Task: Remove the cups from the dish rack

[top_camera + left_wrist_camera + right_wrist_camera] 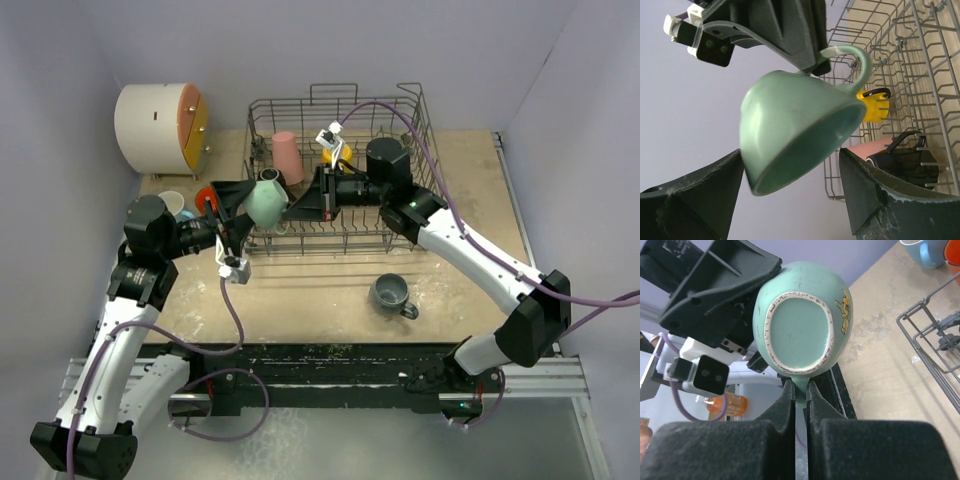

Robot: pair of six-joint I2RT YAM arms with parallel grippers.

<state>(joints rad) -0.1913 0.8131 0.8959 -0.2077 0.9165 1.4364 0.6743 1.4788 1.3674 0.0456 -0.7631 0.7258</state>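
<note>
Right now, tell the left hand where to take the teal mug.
Grip the teal mug by its round body, coming from its mouth side. The right hand pinches the handle from the base side, and the left hand, open, straddles the body.

Soft even overhead light, faint shadow beside grey mug [392, 293]; 3 views sharp (wrist views slightly bent at edges).
</note>
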